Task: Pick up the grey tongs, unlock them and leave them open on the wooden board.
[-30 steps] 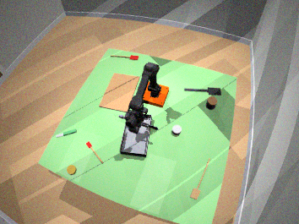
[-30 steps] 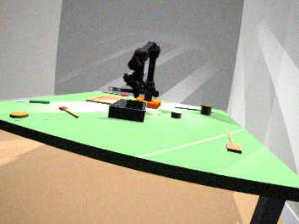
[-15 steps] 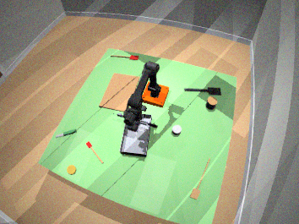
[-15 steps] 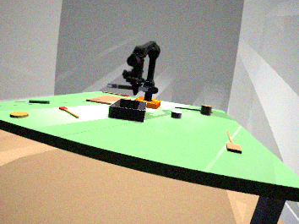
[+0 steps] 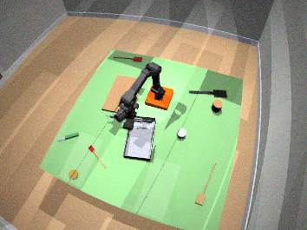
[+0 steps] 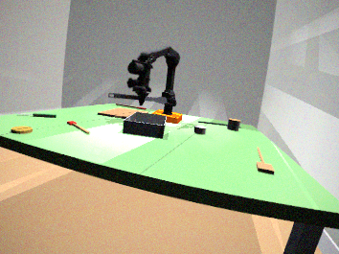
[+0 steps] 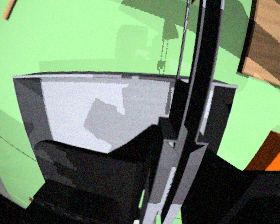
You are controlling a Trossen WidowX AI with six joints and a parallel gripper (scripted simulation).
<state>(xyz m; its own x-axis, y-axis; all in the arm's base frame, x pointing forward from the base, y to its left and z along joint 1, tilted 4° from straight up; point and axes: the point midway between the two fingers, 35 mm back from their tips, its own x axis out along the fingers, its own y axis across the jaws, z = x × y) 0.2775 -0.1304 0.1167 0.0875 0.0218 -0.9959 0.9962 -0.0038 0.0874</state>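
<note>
The grey tongs [image 6: 124,97] [image 7: 202,65] are held in the air, roughly level in the exterior view. My gripper [image 6: 142,100] [image 7: 165,131] is shut on them, with the two arms close together between the fingers. The gripper is above the table, near the end of the roasting tin [image 5: 135,149] [image 6: 145,127] [image 7: 70,110] closest to the board. The tin stands on the table with nothing resting across it. The wooden board [image 5: 114,94] [image 6: 112,112] [image 7: 265,45] lies flat beside the arm's base. The lock near the hinge is too small to make out.
The orange base [image 5: 165,101] [image 6: 173,117] stands beside the board. A white round thing [image 5: 181,133] and a dark cup-like thing [image 5: 217,107] stand on the other side. A red-headed tool [image 5: 98,157], a green-handled tool [image 5: 71,135] and a yellow disc [image 5: 73,174] lie on the table.
</note>
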